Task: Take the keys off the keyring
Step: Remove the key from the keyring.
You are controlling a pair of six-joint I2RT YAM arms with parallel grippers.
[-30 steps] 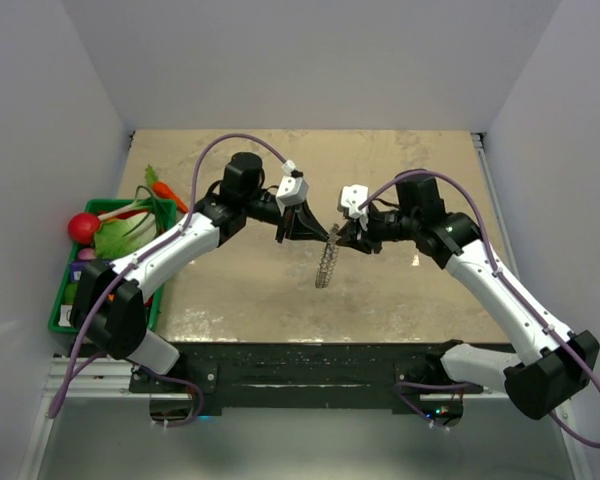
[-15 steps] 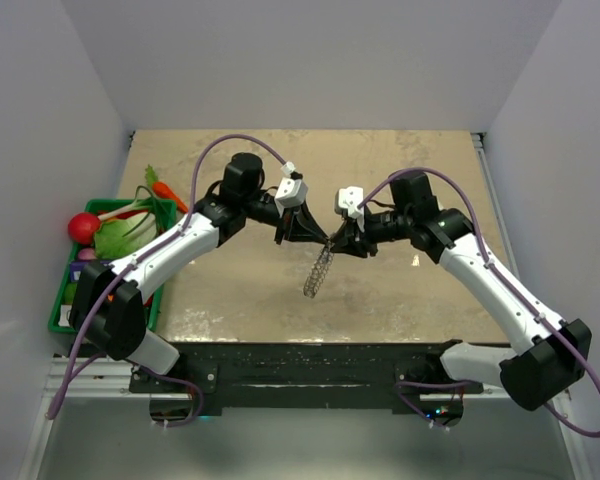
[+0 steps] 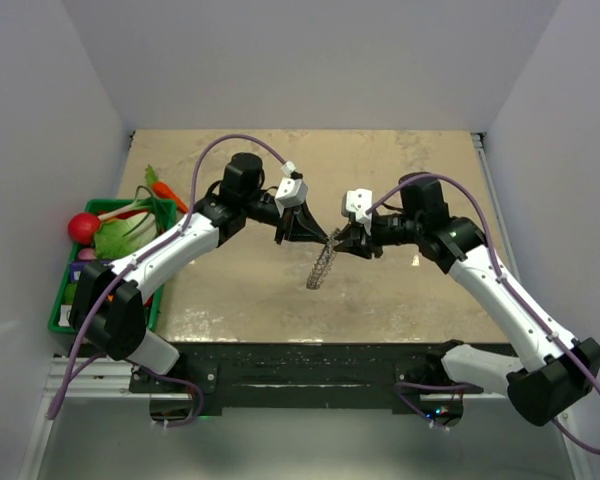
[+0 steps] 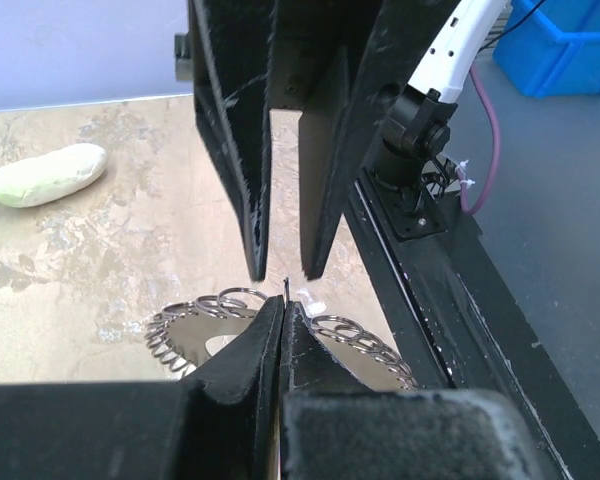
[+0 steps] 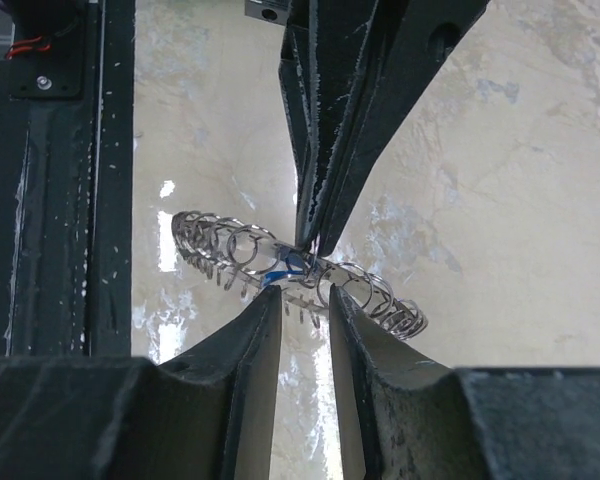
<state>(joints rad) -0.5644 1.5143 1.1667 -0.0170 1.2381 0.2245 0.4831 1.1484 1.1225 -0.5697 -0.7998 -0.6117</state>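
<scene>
Surface: mottled beige table [image 3: 400,170], with a green bin [image 3: 56,312] of vegetables at its left edge.
Top view: the keyring [image 3: 321,266] hung as a limp grey coil from where both arms' tips met; the key was too small to make out.
Right wrist: the blue-headed key [image 5: 280,268] sat on the coil beside the left gripper [image 5: 305,243], whose tips were pinched together on the keyring.
Left wrist: the right gripper [image 4: 286,275] showed a narrow gap between its fingers; whether it gripped anything could not be told.
</scene>
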